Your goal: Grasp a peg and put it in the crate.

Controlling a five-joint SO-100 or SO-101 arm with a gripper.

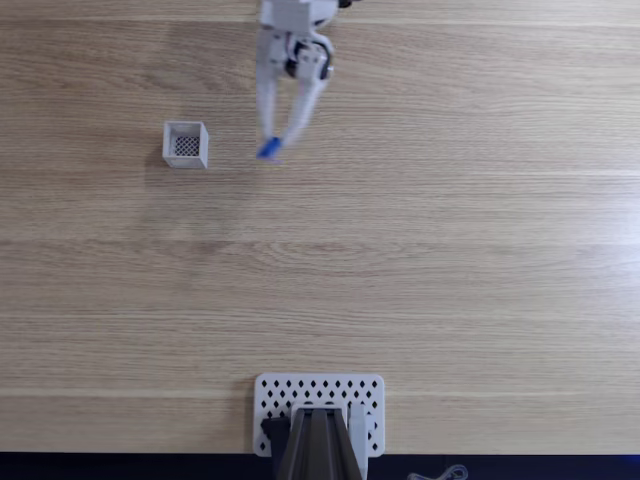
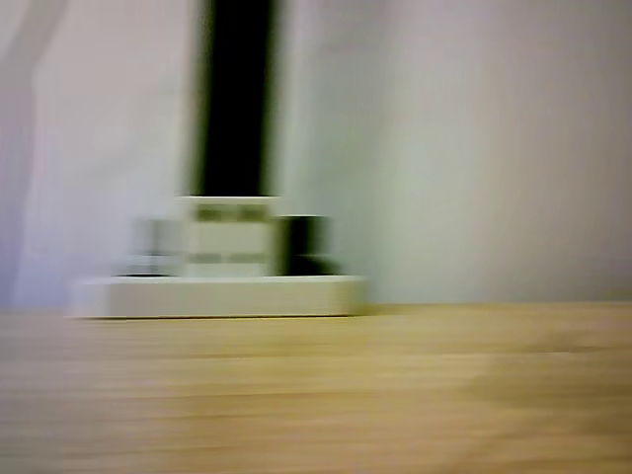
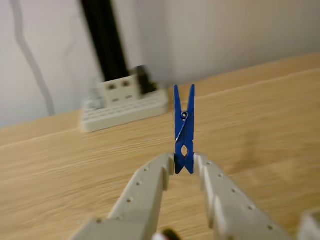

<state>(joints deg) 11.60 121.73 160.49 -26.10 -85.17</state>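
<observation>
One thin pinch: the end effector (image 3: 184, 167) grips only the peg's (image 3: 184, 131) lower end, so it could pivot or slip before reaching the crate (image 1: 186, 144)

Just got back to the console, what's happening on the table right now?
The arm's end effector is shut on the blue peg, pinching it at one end so that it sticks out beyond the fingertips. In the fixed view the peg is still outside the white crate, which sits on the wooden table to the left of it in that view, with its mesh floor bare. The white perforated plate lies at the opposite table edge. So the peg is grasped but not yet in the crate.
</observation>
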